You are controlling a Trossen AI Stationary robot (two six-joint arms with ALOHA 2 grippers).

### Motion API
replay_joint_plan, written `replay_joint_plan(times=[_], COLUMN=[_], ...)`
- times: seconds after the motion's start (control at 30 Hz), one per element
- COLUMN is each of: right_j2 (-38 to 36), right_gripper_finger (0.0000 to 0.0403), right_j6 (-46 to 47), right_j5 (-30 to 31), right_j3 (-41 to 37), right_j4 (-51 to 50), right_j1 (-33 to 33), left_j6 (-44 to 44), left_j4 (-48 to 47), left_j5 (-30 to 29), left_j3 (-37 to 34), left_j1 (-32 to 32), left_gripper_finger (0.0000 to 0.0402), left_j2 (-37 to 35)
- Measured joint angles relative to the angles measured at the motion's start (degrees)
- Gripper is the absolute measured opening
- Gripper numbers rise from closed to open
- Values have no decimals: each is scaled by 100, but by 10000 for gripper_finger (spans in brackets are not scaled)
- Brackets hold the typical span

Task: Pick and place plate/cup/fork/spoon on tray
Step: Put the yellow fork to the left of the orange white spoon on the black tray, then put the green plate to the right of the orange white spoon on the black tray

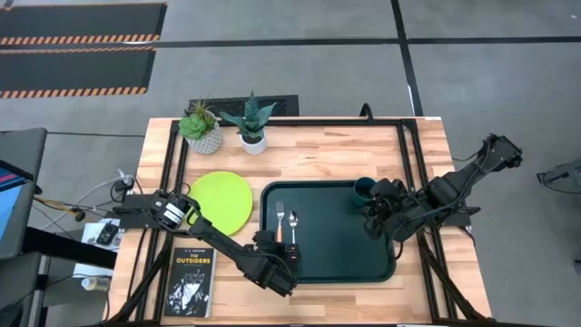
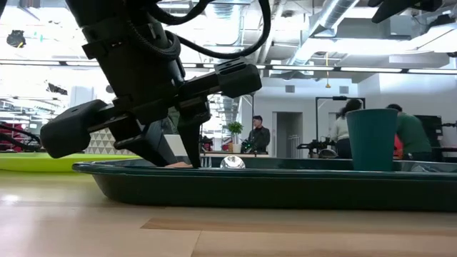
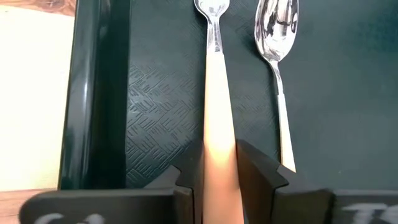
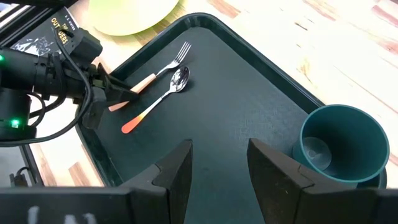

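Note:
The fork (image 1: pixel 280 216) and the spoon (image 1: pixel 293 221) are side by side on the left part of the dark green tray (image 1: pixel 336 254), their heads toward the far edge. My left gripper (image 1: pixel 279 238) is shut on the fork's handle, low over the tray's near left part. The teal cup (image 1: pixel 364 189) stands upright in the tray's far right corner. My right gripper (image 4: pixel 217 162) is open and empty above the tray, just near of the cup (image 4: pixel 339 146). The lime-green plate (image 1: pixel 222 200) lies flat on the table, left of the tray. My left gripper pinches the fork's yellow-orange handle (image 3: pixel 219 155) between its two fingers (image 3: pixel 261 168), toward the handle's free end. The fingers slant down from the table's near side, one on each side of the handle. The fork is tilted, its handle end raised off the tray floor, tines (image 3: pixel 211 7) toward the far edge.
A black book (image 1: pixel 192 282) lies at the table's near left. Two plant pots (image 1: pixel 201 127) (image 1: pixel 252 127) stand at the far edge. The tray's raised rim (image 2: pixel 250 189) runs around it. People show in the room behind in the low view.

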Motion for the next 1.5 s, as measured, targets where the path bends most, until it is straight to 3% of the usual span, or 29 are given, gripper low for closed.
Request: replay_joint_plan(times=[0.47, 1.0, 1.27, 1.5], right_j2=[1, 0, 0, 0], right_gripper_finger=[177, 177, 177, 177], right_j6=[-9, -7, -37, -44], right_j5=[1, 7, 61, 62], right_j3=[0, 0, 0, 0], right_j4=[1, 84, 217, 338], right_j1=[0, -2, -2, -2], left_j6=[421, 494, 1022, 1832], left_j4=[45, -366, -630, -1493], left_j5=[72, 329, -223, -916], left_j3=[92, 144, 140, 144], left_j1=[-52, -146, -127, -173], left_gripper_finger=[80, 215, 227, 227], left_j2=[10, -149, -712, -1906])
